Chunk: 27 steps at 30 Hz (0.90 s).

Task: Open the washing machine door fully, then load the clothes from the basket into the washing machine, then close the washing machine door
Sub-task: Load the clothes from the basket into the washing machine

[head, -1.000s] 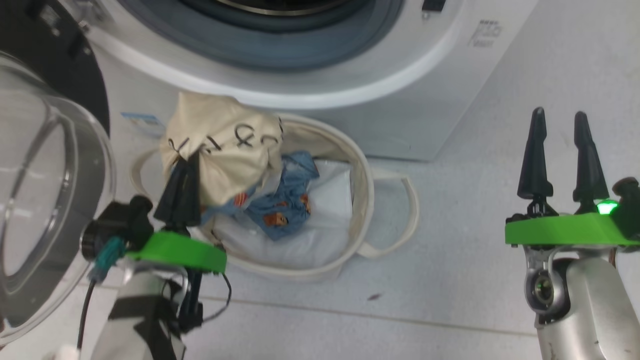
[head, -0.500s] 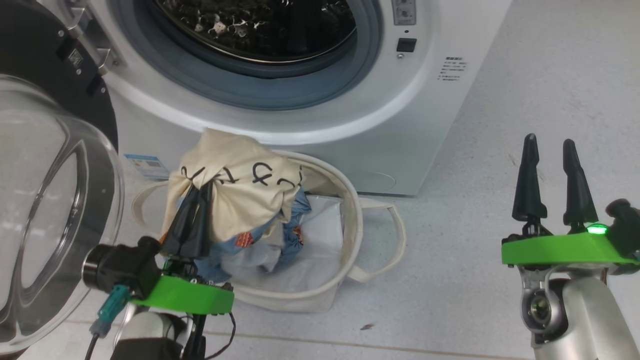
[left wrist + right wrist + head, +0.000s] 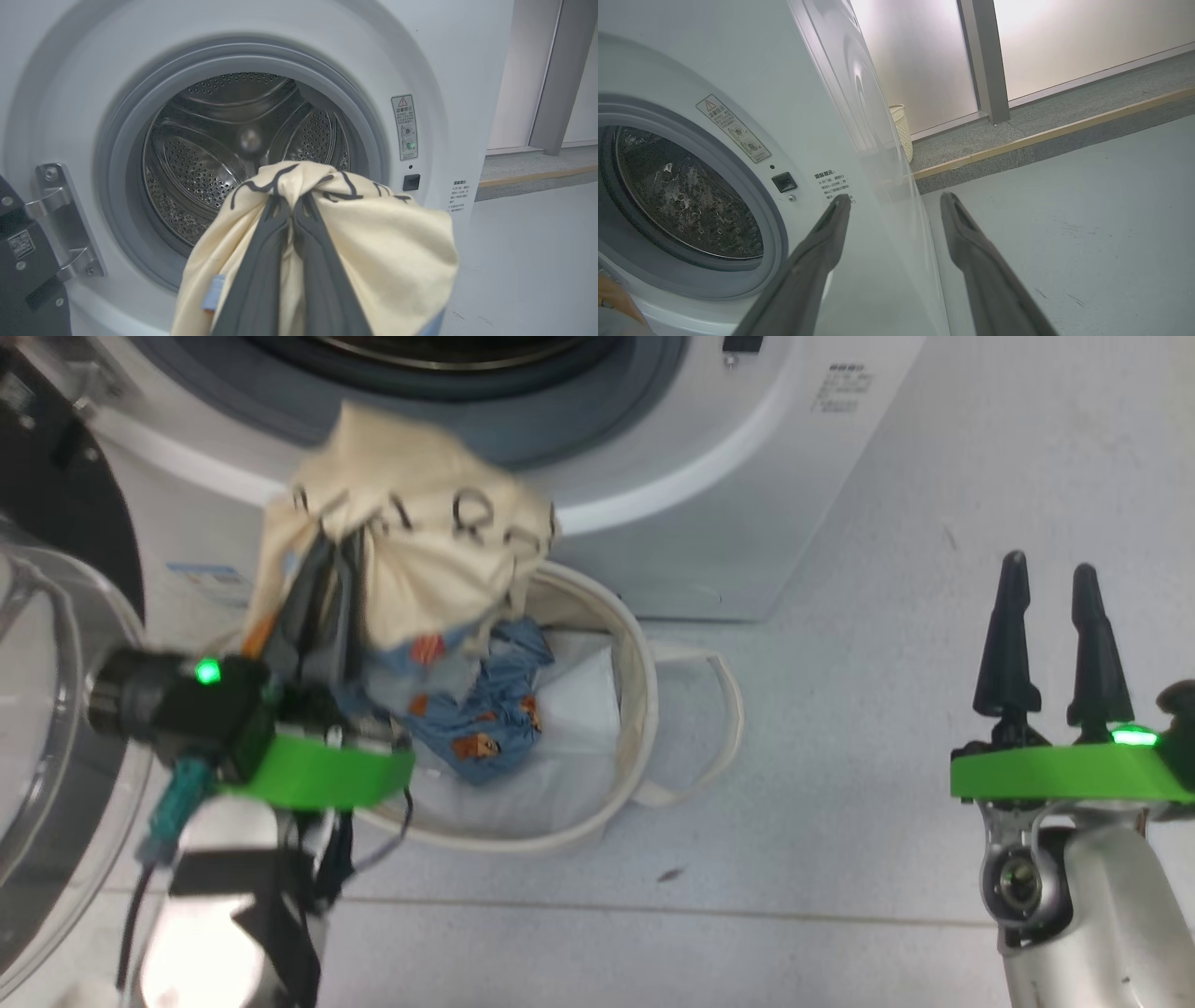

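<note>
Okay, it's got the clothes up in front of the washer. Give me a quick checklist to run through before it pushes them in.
1. Door swung aside of the opening: ok, it stands off to the left.
2. Left gripper shut on the clothes: ok, it pinches the cream fabric.
3. Blue cloth coming along: cannot tell; it hangs below the cream fabric, over the basket.
4. Drum mouth unblocked: ok.
5. Right gripper out of the way: ok, open, off to the right above the floor.
</note>
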Motion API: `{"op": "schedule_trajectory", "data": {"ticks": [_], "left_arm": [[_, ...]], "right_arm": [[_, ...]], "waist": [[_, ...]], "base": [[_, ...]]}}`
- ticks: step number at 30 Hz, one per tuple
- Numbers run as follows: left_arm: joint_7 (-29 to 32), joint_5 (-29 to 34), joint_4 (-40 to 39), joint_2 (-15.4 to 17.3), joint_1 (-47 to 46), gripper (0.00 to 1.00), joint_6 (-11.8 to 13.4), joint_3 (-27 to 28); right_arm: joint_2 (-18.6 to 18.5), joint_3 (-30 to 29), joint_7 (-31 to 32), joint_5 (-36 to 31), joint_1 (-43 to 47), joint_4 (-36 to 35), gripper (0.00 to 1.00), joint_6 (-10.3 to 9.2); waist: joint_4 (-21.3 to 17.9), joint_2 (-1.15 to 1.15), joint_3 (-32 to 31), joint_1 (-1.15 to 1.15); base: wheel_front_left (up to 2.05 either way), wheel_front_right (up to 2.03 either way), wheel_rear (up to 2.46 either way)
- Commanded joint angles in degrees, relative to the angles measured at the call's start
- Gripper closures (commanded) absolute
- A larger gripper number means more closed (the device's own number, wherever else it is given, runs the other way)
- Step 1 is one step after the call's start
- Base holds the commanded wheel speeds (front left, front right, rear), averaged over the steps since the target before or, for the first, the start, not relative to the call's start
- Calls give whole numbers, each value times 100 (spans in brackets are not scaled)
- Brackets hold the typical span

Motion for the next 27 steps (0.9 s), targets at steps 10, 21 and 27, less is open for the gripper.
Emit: {"op": "schedule_trajectory", "data": {"ticks": [10, 21, 27], "left_arm": [[-69, 538, 367, 635, -2512, 100, 130, -19], [-69, 724, 2119, 1284, -4799, 100, 410, -122], [-69, 717, 2753, 1583, -5990, 100, 797, -58]], "right_arm": [[8, 151, -28, 198, -710, -399, 0, 2], [8, 254, -28, 415, -1106, -593, 0, 2], [8, 238, -28, 534, -1199, -670, 0, 2]], "waist": [[-384, 0, 1613, 0], [-789, 0, 2718, 0], [-997, 0, 3149, 0]], "base": [[0, 0, 0], [0, 0, 0], [0, 0, 0]]}}
